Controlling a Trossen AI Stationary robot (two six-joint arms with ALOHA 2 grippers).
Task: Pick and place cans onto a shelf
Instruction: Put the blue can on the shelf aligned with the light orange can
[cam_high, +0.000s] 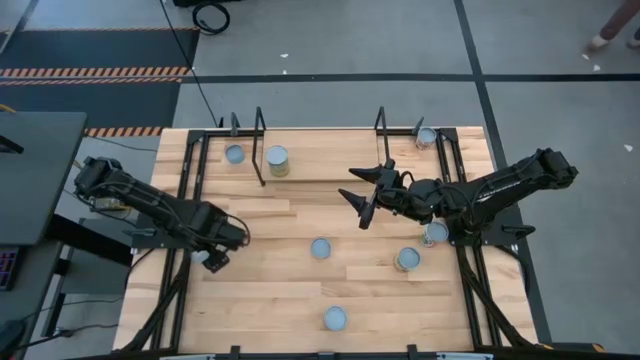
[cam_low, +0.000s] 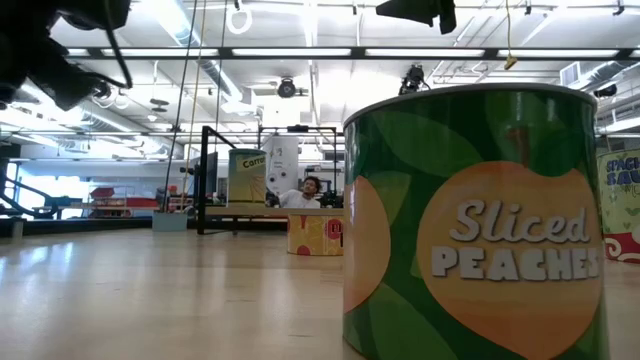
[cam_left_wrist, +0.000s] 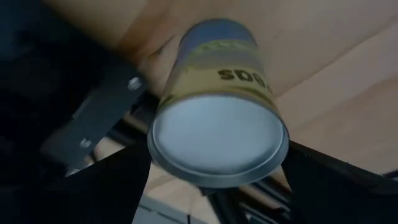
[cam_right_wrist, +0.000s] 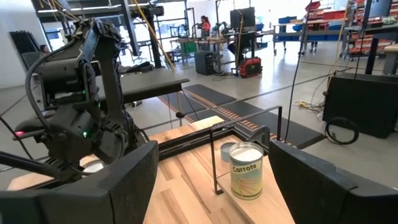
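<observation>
Bright overhead strip lights, blurry close-ups

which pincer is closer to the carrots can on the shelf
Right. The right pincer hangs open just past the carrots can, toward mid-table; the left pincer is farther off near the left edge, gripping another can.

A wooden table (cam_high: 270, 300) on grey floor (cam_high: 330, 40); perhaps a person (cam_low: 310, 190) sits beyond.

My left gripper (cam_high: 213, 260) hangs low over the table's left edge, fingers clamped around a tin. My right arm reaches in from the right toward the table's middle, its gripper (cam_high: 362, 195) raised with fingers spread wide and nothing between them.
</observation>
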